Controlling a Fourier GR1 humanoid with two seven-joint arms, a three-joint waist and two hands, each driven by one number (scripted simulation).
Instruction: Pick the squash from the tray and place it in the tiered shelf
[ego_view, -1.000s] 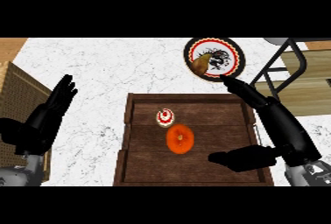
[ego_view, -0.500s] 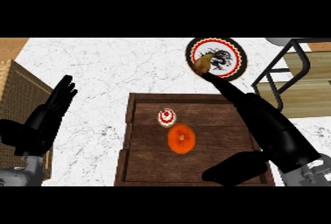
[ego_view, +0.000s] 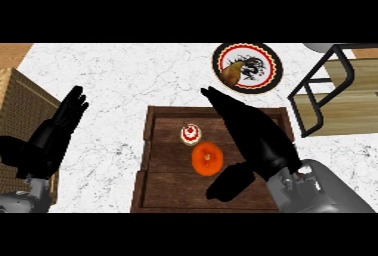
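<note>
The orange squash (ego_view: 207, 158) lies in the middle of the dark wooden tray (ego_view: 166, 187), just below a small red and white cupcake (ego_view: 190, 134). My right hand (ego_view: 258, 140) hovers over the tray's right half, open, its straight fingers pointing toward the far rim. Its thumb (ego_view: 225, 185) hangs just right of and below the squash, and I cannot tell whether it touches. The tiered shelf (ego_view: 336, 90), a black frame with wooden boards, stands at the right edge. My left hand (ego_view: 55, 132) rests open at the left, fingers up.
A round plate (ego_view: 247, 66) with a red and black rim holds a brown item beyond the tray, left of the shelf. A wooden surface borders the marble counter at the far left.
My right hand has swung left from the tray's right rim to over the tray, its thumb now close beside the squash. The left hand, squash and cupcake have stayed put.
</note>
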